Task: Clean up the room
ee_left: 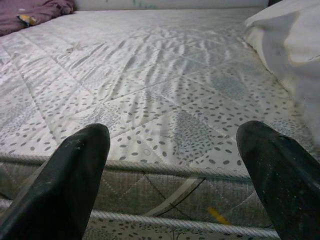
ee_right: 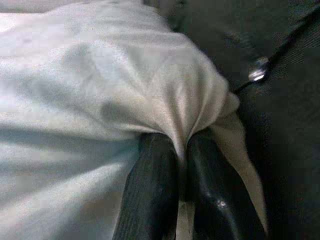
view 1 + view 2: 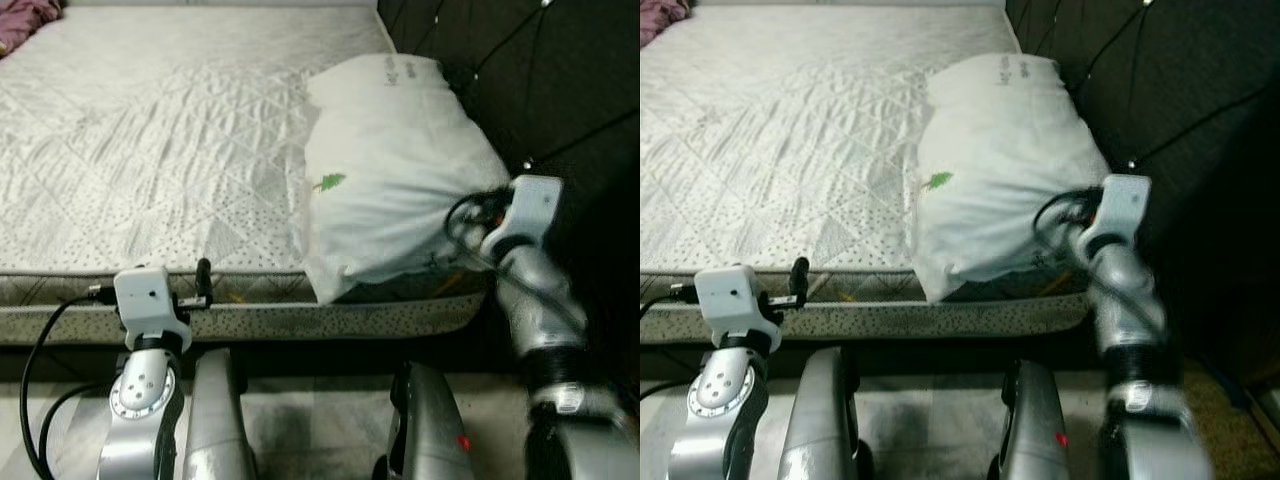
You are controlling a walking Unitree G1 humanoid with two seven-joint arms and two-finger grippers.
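1. White pillow (image 3: 395,175) lies at the bed's (image 3: 150,150) right end, beside the dark headboard (image 3: 560,90).
2. Right hand (image 2: 182,165) pinches the pillow's corner, fingers closed on fabric.
3. Left hand (image 1: 172,150) hovers spread wide and empty at the mattress edge.

A dark tufted headboard (image 3: 560,90) with shiny buttons stands beside the bed; pale floor (image 3: 320,420) lies below.

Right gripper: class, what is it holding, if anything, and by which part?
The right gripper is shut on the white pillow, pinching a fold of fabric at its near corner beside the dark headboard.
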